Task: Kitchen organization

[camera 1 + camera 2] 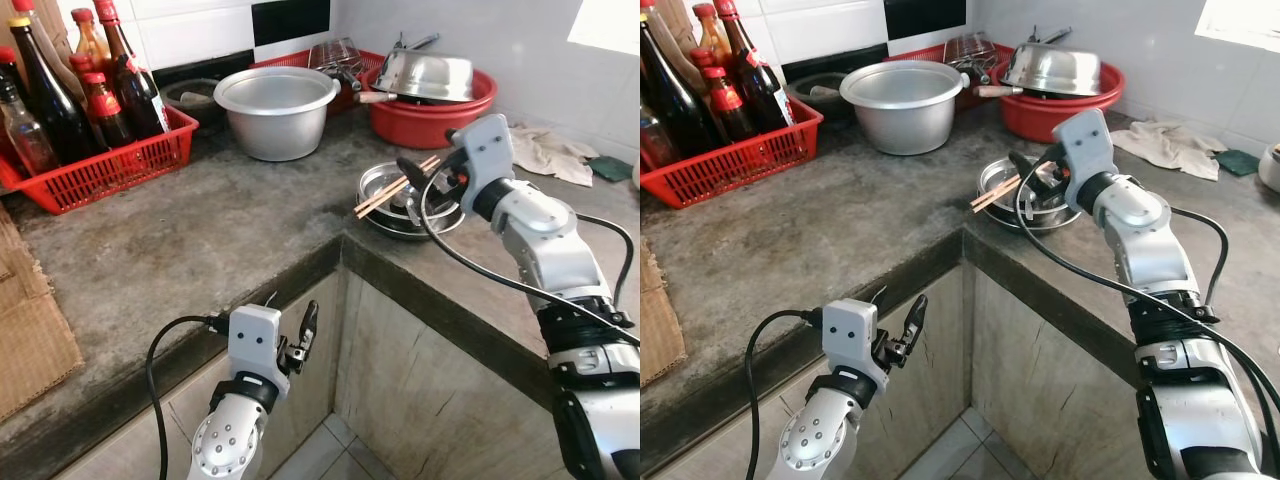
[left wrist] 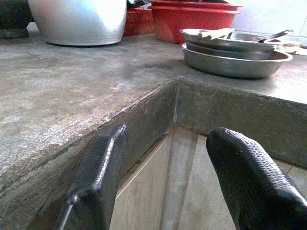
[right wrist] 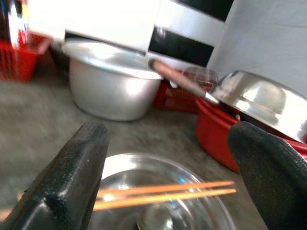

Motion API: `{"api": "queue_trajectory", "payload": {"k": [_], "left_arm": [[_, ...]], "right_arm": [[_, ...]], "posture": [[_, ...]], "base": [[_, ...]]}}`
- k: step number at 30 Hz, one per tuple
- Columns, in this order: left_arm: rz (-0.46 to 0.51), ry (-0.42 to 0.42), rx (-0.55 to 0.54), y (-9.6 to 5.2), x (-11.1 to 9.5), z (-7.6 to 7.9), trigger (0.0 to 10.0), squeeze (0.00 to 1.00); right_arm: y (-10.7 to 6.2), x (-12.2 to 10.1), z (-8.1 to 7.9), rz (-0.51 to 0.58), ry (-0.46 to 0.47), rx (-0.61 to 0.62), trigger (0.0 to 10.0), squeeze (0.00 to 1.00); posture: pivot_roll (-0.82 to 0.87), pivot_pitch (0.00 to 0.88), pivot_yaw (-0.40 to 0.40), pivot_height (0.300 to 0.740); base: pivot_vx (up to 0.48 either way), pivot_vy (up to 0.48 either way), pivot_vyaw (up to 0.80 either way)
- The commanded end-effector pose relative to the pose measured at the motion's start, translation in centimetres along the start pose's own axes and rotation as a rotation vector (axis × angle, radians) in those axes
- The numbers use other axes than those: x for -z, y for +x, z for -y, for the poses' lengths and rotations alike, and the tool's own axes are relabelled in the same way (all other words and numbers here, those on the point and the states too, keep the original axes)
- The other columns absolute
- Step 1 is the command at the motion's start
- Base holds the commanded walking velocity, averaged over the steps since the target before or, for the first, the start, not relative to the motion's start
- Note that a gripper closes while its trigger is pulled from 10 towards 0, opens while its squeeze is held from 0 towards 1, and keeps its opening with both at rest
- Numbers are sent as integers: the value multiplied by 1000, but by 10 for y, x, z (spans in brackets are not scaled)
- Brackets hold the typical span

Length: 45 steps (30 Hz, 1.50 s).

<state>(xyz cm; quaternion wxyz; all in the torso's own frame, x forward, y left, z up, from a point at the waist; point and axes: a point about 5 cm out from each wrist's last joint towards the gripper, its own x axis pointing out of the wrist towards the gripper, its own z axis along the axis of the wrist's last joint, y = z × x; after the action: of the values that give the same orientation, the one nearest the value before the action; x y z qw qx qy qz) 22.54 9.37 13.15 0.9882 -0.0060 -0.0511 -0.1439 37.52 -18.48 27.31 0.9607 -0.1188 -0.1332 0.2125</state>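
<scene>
the right gripper (image 1: 425, 180) hangs just above the stack of steel plates (image 1: 385, 215) right of centre in the left eye view, its two black fingers spread wide and holding nothing; in the right wrist view the fingers (image 3: 72, 167) frame the pair of wooden chopsticks (image 3: 168, 194) lying across the open steel bowl on top of that stack. the stack looks like the thing to collect, and the chopsticks jut past the plates' rim toward the counter corner (image 1: 340, 250). to do it well, the gripper should probably come down with one finger on each side of both sticks, close near their middle so they do not pivot or splay, and stop short of pressing on the bowl. lifting straight up would keep them from dragging on the counter. the aluminium pot (image 1: 275, 110) and the red basin (image 1: 430, 115) with an upturned steel pan stand well behind, at the upper centre and upper right, and the red basket of bottles (image 1: 100, 170) sits upper left. the left gripper (image 1: 300, 340), also spread and empty, idles low at the bottom centre beside the counter's front edge.
</scene>
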Motion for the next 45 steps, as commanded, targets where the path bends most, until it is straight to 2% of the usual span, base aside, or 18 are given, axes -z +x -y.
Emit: {"api": "queue_trajectory", "payload": {"k": [1,6,7,12,16,20,22,25,42,43,44,45], "left_arm": [[8,1,1,-1,-2,0,10000,0],[11,1,5,-1,-3,1,10000,0],[11,2,7,0,-3,1,10000,0],[13,3,12,0,-3,0,10000,0],[14,4,14,0,-3,0,10000,0],[15,4,17,1,-3,0,10000,0],[16,5,21,1,-3,1,10000,0],[16,5,22,1,-3,1,10000,0],[17,3,18,1,-3,2,10000,0],[16,4,17,1,-3,2,10000,0],[16,5,17,1,-3,2,10000,0],[16,4,16,1,-3,2,10000,0]], "right_arm": [[-7,-2,-3,35,55,-41,10000,0],[-21,9,-16,23,60,-142,10000,0],[-31,19,-22,-2,42,-186,10000,0],[-45,32,-29,-44,11,-238,10000,0],[-49,36,-32,-60,-30,-255,10000,0],[-51,42,-34,-88,-65,-256,10000,0],[-52,47,-32,-112,-127,-239,10000,0],[-51,49,-31,-123,-157,-225,10000,0],[-43,54,-28,-132,-189,-177,9882,0],[-42,55,-28,-133,-191,-175,7725,0],[-41,55,-28,-133,-192,-174,7725,0],[-41,55,-28,-133,-194,-175,5412,0]], "posture": [[94,69,-42,740],[98,66,-41,740],[97,65,-39,740],[97,57,-33,740],[93,55,-31,740],[93,50,-27,740],[94,48,-29,740],[94,47,-28,740],[99,59,-38,740],[100,61,-38,740],[100,61,-38,740],[101,61,-39,740]], "base": [[0,0,0],[0,0,0],[0,0,0],[0,0,0],[0,0,0],[0,0,0],[0,0,0],[0,0,0],[0,0,0],[0,0,0],[0,0,0],[0,0,0]]}}
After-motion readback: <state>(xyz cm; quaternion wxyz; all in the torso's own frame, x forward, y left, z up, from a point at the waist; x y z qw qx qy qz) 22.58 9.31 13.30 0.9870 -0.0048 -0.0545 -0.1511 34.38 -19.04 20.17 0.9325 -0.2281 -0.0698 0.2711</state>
